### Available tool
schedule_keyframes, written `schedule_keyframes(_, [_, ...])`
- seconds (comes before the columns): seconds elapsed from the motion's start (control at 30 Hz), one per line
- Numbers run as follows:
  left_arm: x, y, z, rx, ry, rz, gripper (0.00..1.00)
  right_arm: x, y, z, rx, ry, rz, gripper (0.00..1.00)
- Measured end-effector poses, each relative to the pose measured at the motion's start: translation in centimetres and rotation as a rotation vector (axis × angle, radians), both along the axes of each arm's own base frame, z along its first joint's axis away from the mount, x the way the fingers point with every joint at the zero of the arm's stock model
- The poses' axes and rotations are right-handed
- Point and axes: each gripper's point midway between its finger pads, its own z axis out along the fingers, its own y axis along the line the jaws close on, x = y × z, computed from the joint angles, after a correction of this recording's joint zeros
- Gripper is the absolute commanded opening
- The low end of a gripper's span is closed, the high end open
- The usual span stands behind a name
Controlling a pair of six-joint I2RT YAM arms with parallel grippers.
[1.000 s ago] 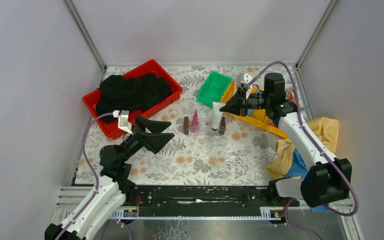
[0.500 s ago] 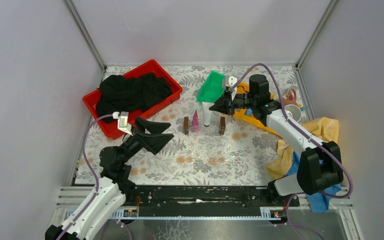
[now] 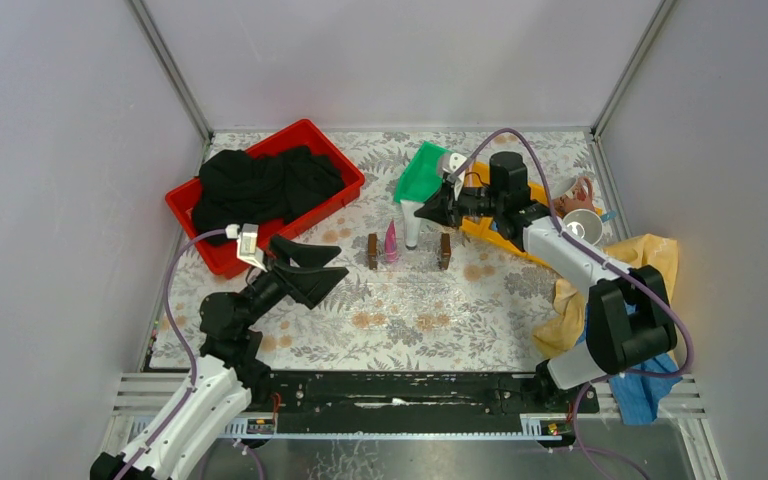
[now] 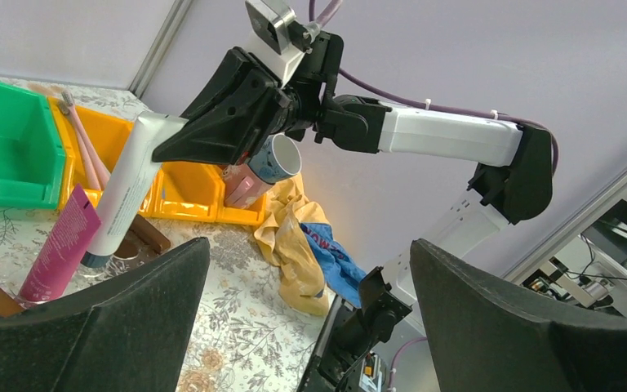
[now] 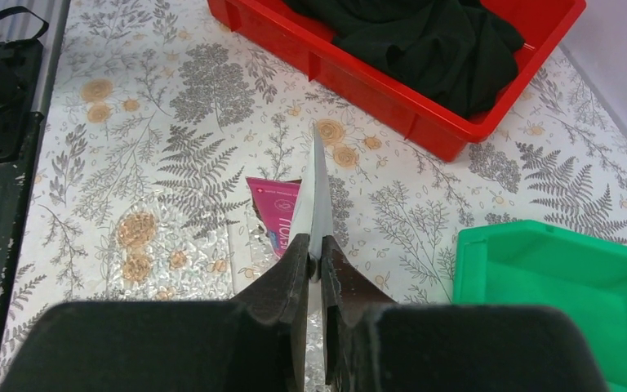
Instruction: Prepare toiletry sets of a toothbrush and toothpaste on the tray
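1. Right claw (image 3: pixel 428 212): clamped on the flat end of the white toothpaste (image 3: pixel 413 233).
2. The tube has shifted left from the yellow bin (image 3: pixel 488 234). Its cap end now stands just beside the pink toothpaste (image 3: pixel 391 243) on the worktop (image 3: pixel 410 310).
3. Set-down appears imminent. Left claw (image 3: pixel 312 268): jaws apart, idle.

Plain pale lilac-grey walls (image 3: pixel 400 60) close in the far, left and right sides, meeting at silver metal corner posts (image 3: pixel 172 75). The table (image 3: pixel 410 310) wears a white cloth printed with grey ferns and orange flowers, softly and evenly lit. A black rail (image 3: pixel 400 392) runs along its near edge.
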Motion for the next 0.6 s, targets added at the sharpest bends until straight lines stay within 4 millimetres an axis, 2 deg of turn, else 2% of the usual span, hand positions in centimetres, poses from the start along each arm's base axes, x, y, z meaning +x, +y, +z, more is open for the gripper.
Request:
schedule_keyframes(0.3, [0.0,0.0,-0.2,0.009,0.001,0.004,1.00,0.0,-0.1,-1.2,-0.010,0.017,-0.007,0.03])
schedule_keyframes(0.6, [0.1,0.0,-0.3,0.012,0.003,0.006,1.00,0.0,0.1,-2.8,-0.015,0.024,-0.009,0.09])
